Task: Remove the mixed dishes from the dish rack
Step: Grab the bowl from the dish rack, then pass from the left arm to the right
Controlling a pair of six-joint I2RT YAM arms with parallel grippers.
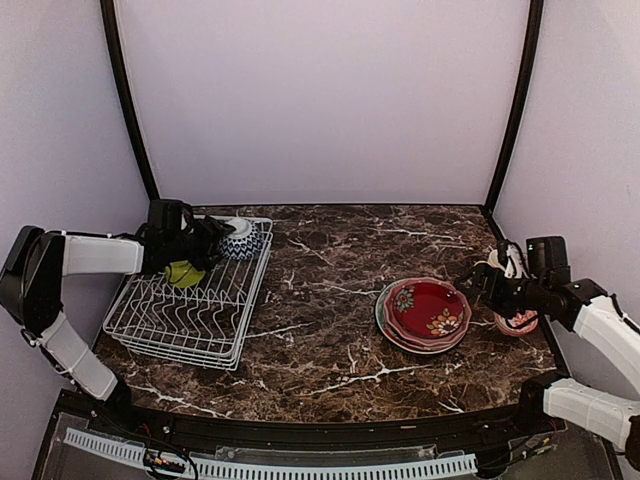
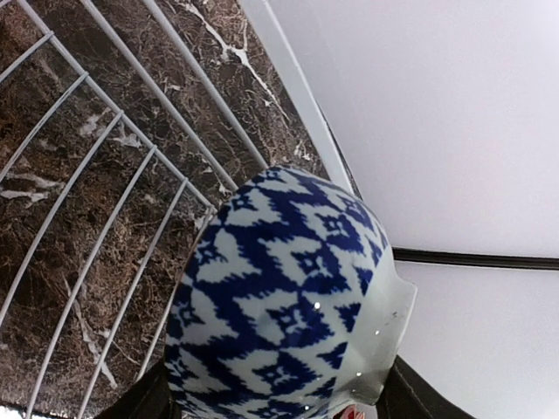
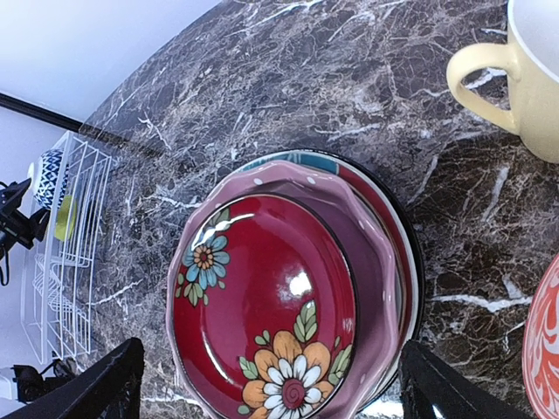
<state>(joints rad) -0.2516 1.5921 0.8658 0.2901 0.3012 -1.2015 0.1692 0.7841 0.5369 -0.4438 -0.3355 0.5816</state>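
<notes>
1. The left jaws are closed on the blue-white bowl (image 2: 279, 297). One dark finger (image 2: 140, 397) presses each side of it, and the patterned outside faces the wrist camera.
2. That bowl sits at the far right corner of the dish rack (image 1: 190, 315). Whether it rests on the wires or is lifted just clear of them cannot be told.
3. The lime-green bowl (image 1: 183, 273) lies in the rack just on the near side of the blue-white bowl, below the left arm's wrist.
4. The rack stands on the left part of the marble bench (image 1: 330, 250), and its near tines hold nothing.
5. The right jaws stand wide open and grip nothing. They hang above the bench just right of the plate stack.
6. The dark red floral plate (image 3: 271, 305) tops that stack, right of the bench's centre. The rim of the red-teal plate (image 3: 306, 161) shows beneath it.
7. The pale yellow mug (image 3: 524, 78) stands upright beyond the stack, near the bench's right edge.
8. The red-white bowl (image 1: 517, 322) sits near the mug, on its near side.
</notes>
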